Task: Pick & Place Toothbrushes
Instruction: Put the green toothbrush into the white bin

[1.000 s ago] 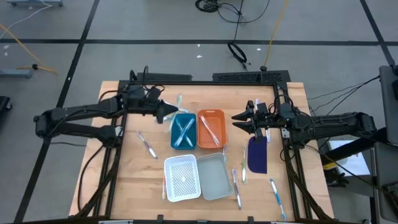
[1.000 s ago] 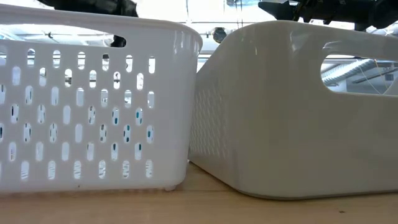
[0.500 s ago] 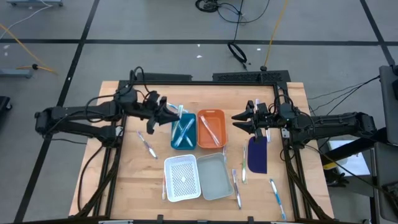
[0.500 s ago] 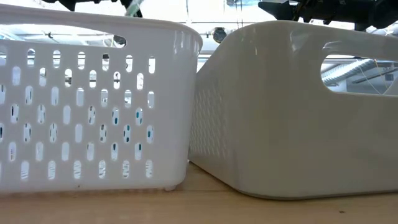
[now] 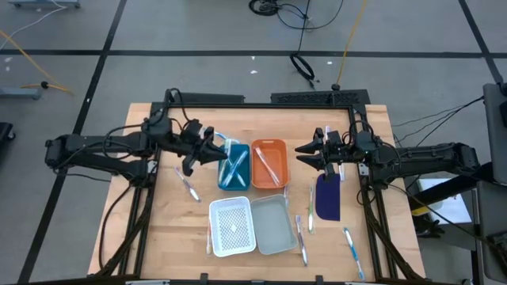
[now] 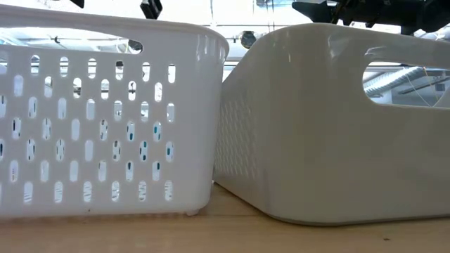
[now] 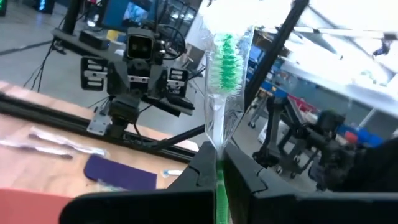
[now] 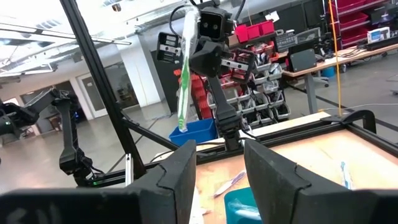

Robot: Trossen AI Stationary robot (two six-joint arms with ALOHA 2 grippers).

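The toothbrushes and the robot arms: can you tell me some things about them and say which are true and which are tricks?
1. The left gripper holds a green toothbrush. True.
2. The right gripper holds a toothbrush too. False: its fingers are apart with nothing between them.
3. The blue tray has toothbrushes in it. True.
4. The white basket is full of toothbrushes. False: none show inside it in the high view.
5. The dark blue pad lies near the right gripper. True.
6. All the toothbrushes are in trays. False: several lie on the table, such as one on the left side.
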